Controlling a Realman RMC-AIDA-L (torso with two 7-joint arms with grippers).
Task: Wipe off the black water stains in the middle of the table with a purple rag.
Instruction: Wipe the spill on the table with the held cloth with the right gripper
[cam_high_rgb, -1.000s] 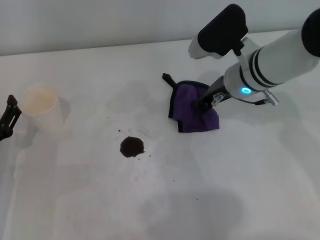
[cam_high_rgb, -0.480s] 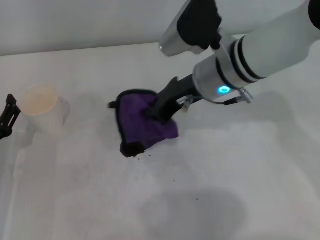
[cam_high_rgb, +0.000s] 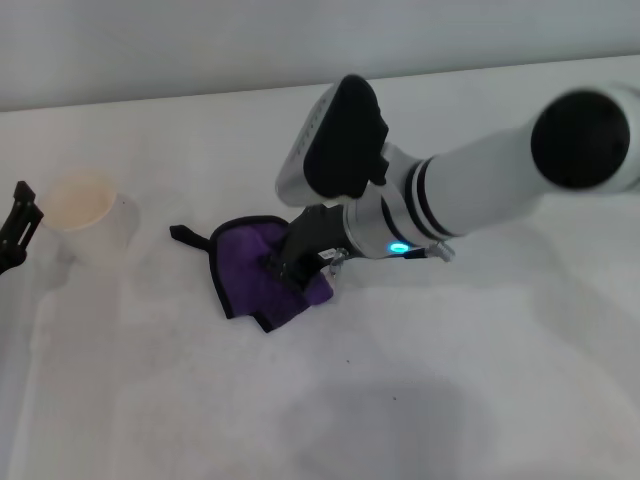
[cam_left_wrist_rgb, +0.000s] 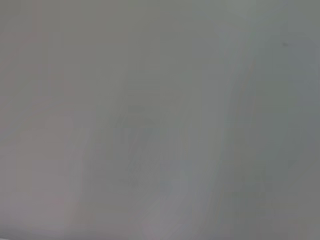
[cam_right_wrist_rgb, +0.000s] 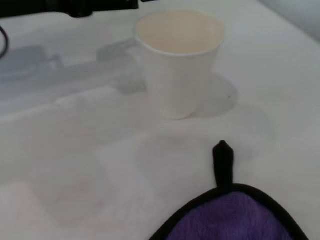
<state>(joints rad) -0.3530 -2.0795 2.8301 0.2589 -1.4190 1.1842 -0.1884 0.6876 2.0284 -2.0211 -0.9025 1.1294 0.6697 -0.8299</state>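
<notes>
The purple rag (cam_high_rgb: 247, 272) lies on the white table (cam_high_rgb: 470, 380), left of the middle, its black loop pointing toward the cup. My right gripper (cam_high_rgb: 288, 263) is shut on the rag's right part and presses it down onto the table. The black water stains' blot does not show; the rag covers the place where it was. Two tiny dark specks (cam_high_rgb: 348, 361) remain on the table in front of the rag. The right wrist view shows the rag's edge (cam_right_wrist_rgb: 240, 220) and its loop (cam_right_wrist_rgb: 222, 162). My left gripper (cam_high_rgb: 15, 228) is parked at the table's left edge.
A cream paper cup (cam_high_rgb: 85, 210) stands upright left of the rag, a short way past its loop; it also shows in the right wrist view (cam_right_wrist_rgb: 180, 60). The left wrist view shows only plain pale surface. The right arm reaches in across the right half of the table.
My right gripper has dragged the rag leftward and toward me, over the dark blot, which no longer shows. The left arm and the cup have not moved.
</notes>
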